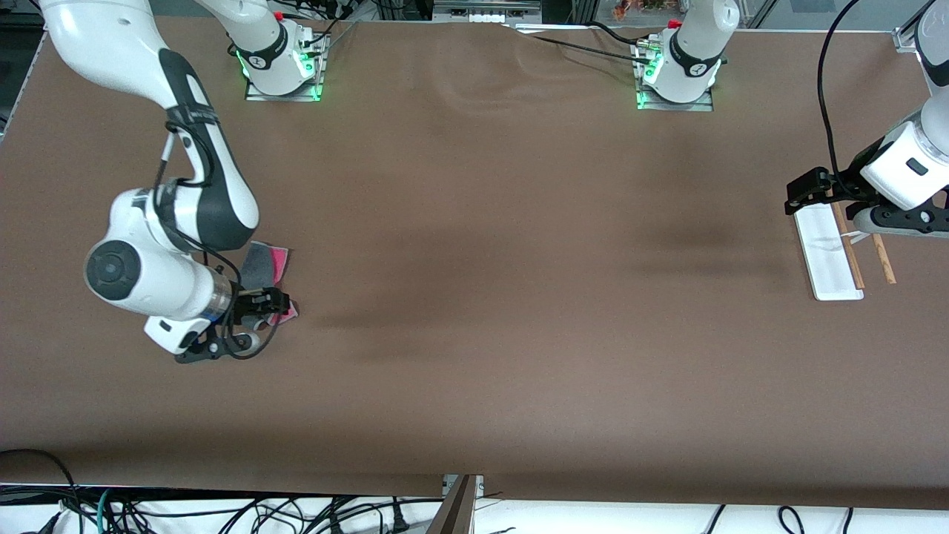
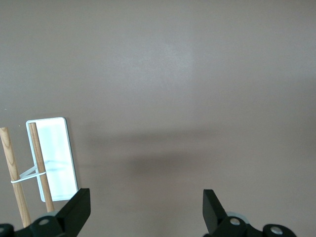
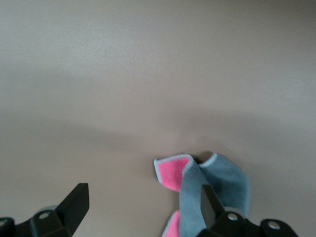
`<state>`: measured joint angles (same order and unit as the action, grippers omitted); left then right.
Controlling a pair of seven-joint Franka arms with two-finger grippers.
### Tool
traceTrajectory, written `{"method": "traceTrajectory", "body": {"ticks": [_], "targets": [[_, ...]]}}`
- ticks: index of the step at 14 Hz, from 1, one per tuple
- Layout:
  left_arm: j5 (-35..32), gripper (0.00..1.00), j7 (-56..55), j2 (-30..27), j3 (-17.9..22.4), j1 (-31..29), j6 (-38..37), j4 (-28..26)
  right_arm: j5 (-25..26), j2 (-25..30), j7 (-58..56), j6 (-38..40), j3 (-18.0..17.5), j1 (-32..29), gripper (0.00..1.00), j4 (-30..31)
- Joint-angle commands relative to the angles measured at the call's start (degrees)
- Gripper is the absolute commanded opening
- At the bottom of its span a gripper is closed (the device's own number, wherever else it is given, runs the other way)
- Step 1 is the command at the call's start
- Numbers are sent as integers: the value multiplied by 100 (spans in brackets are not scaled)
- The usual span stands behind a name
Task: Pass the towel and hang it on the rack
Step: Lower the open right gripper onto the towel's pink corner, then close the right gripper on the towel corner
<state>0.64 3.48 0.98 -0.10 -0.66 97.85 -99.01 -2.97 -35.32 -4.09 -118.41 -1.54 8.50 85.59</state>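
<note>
Task looks barely begun. The towel lies crumpled on the brown counter toward the right arm's end, dark grey with pink-red folds showing, not lifted and not passed. The rack stands well apart from it, at the left arm's end: flat white base, two thin wooden rods, nothing hung on them.

Right end effector hovers well above the towel's edge nearest the front camera, fingers spread wide, holding nothing. In the right wrist view the towel sits off to one side, by one fingertip and not centred between the two. My reading: the grasp is not yet made, and some re-centring may be needed first.

Left end effector hangs over the rack's base end nearest the arms' bases, fingers also wide apart and empty. It appears to wait.

Left to do, as I judge: pick up, hand over mid-counter, drape over the rods.

Hard to make out:
- Right arm's wrist covers part of the towel in the front view; its full outline is unclear.
- Left arm's body cuts off the rods' upper ends and the white joining piece in the front view; the left wrist view shows the rack only partly, cropped at the frame edge.
</note>
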Motion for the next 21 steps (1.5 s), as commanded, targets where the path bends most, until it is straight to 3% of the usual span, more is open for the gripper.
{"method": "traceTrajectory", "body": {"ticks": [1,7,21], "targets": [[147,100,109,60,-17,-48,-29,145,-72,-264,14,-243,31,-15,100,18],[138,100,118,60,-17,-48,-29,145,-55,-300,14,-1341,31,11,100,941],[147,100,118,52,-17,-48,-38,145,-28,-185,5,-1526,40,55,99,1522]]}}
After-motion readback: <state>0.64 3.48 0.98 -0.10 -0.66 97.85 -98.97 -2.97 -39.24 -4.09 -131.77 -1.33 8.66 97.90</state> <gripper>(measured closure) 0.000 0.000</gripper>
